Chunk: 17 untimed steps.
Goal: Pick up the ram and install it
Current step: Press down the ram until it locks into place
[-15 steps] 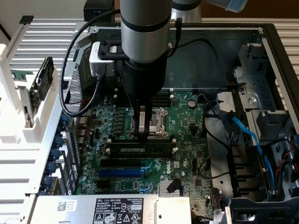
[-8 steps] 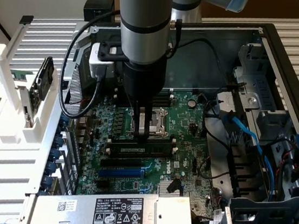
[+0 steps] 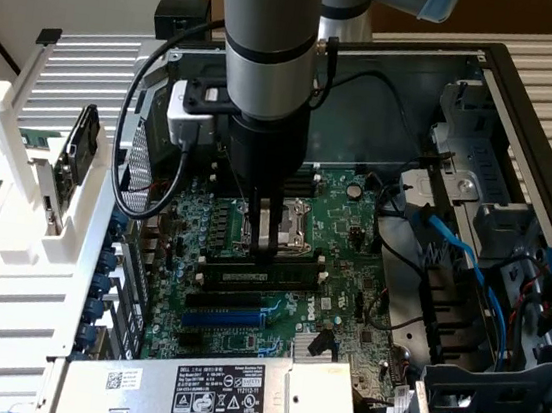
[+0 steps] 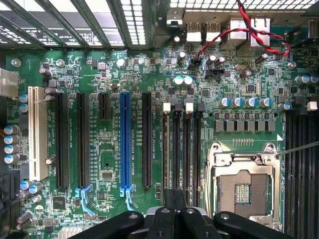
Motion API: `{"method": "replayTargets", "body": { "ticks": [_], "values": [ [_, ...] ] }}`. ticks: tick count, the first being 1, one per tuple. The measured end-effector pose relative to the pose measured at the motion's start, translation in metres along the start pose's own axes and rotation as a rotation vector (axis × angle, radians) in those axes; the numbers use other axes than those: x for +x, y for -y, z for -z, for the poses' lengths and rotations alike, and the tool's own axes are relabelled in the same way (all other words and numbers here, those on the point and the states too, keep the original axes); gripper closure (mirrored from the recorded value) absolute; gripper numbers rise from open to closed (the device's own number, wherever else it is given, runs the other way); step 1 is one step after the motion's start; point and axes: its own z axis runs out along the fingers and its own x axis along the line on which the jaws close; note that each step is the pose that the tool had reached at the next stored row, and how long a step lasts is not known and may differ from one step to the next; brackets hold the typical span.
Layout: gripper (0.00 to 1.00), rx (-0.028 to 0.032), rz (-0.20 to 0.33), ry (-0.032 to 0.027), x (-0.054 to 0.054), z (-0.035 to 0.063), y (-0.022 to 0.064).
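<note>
The gripper [image 3: 267, 249] is down in the middle of the exterior frame, its fingers drawn together over the ram [image 3: 260, 271]. The stick lies lengthwise in a memory slot just below the CPU socket [image 3: 289, 223], its dark green board running toward the exterior view's right. I judge the fingertips are pressing on the ram's top edge near its middle, though whether they pinch it or only bear down on it I cannot tell.

In the wrist view the closed fingers [image 4: 175, 219] sit low in the centre of the frame, right over the bank of memory slots [image 4: 180, 144], with the blue expansion slot [image 4: 124, 144] further to one side and the socket on the other.

To do this step well, the push should go straight down, evenly, with the stick kept upright in its slot so both ends seat together and the end latches can catch.

Around it spreads the green motherboard [image 3: 334, 304], with the case wall [image 3: 423, 74] toward the upper right and blue cables [image 3: 452, 253] at the right.
</note>
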Motion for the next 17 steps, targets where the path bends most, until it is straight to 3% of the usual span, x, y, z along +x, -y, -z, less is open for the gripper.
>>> {"method": "replayTargets", "body": {
  "ticks": [17],
  "values": [
    [0.89,-0.0043,0.0,-0.0002,0.0015,-0.0017,0.0]
  ]
}}
